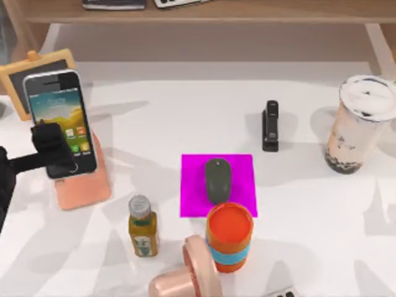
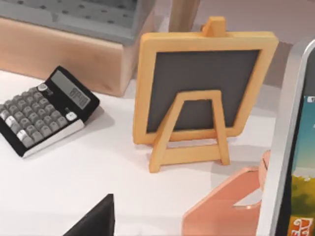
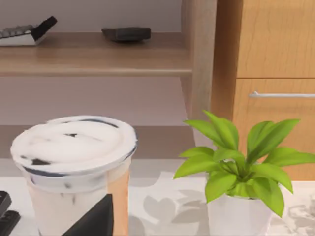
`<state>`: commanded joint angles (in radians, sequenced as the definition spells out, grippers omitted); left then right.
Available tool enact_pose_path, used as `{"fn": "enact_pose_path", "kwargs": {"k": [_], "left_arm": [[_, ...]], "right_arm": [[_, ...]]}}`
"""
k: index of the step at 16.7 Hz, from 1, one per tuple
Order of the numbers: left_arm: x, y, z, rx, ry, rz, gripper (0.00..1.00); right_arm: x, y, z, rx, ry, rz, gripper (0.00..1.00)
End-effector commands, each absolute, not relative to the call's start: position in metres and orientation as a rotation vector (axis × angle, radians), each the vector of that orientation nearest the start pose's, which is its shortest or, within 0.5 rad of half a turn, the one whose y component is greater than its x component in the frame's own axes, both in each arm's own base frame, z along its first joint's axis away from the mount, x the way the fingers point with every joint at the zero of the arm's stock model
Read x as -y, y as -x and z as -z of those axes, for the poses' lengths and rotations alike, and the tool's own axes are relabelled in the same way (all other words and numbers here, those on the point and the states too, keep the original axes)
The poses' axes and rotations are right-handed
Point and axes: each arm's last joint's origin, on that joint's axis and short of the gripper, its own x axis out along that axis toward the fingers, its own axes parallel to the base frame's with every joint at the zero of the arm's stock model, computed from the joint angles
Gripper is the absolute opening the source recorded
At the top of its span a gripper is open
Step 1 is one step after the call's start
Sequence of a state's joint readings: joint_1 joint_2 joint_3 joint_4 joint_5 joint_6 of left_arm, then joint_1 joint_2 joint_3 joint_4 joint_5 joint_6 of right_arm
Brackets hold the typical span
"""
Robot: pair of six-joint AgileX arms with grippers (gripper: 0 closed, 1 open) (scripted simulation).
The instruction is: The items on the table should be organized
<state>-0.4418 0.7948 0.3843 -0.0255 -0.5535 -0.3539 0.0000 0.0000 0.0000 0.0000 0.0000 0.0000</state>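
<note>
White-framed smartphone [image 1: 60, 120] leans on the pink stand [image 1: 83, 185] at the worktop [image 1: 154, 117] left edge, with the left claw [image 1: 52, 148] open beside its lower part. Step in hand: backing away from the seated phone. Next: retract clear.

An office desk — calculator [image 2: 44, 112], stapler [image 1: 270, 125], mouse [image 1: 217, 180] on its pad [image 1: 241, 170], wooden shelf [image 3: 98, 54] behind.

My left arm reaches in low from the top view's left edge, its black left gripper [image 1: 54, 148] open beside the smartphone [image 1: 60, 122] at the lower half. A dark finger [image 2: 96, 220] edges the left wrist view
</note>
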Motion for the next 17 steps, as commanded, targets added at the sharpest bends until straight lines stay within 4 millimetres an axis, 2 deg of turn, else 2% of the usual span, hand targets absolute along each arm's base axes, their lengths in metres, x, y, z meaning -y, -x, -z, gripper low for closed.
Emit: {"fn": "enact_pose_path", "kwargs": {"k": [4,8,12,17], "left_arm": [[0.029,-0.138,-0.193,-0.272,0.137,-0.112,1.00],[0.010,-0.114,-0.177,-0.109,0.087,-0.050,1.00],[0.002,-0.106,-0.162,-0.015,0.013,-0.007,1.00],[0.001,-0.106,-0.160,0.000,0.000,0.000,1.00]], "right_arm": [[0.001,-0.106,-0.160,0.000,0.000,0.000,1.00],[0.001,-0.106,-0.160,0.000,0.000,0.000,1.00],[0.001,-0.106,-0.160,0.000,0.000,0.000,1.00],[0.001,-0.106,-0.160,0.000,0.000,0.000,1.00]]}}
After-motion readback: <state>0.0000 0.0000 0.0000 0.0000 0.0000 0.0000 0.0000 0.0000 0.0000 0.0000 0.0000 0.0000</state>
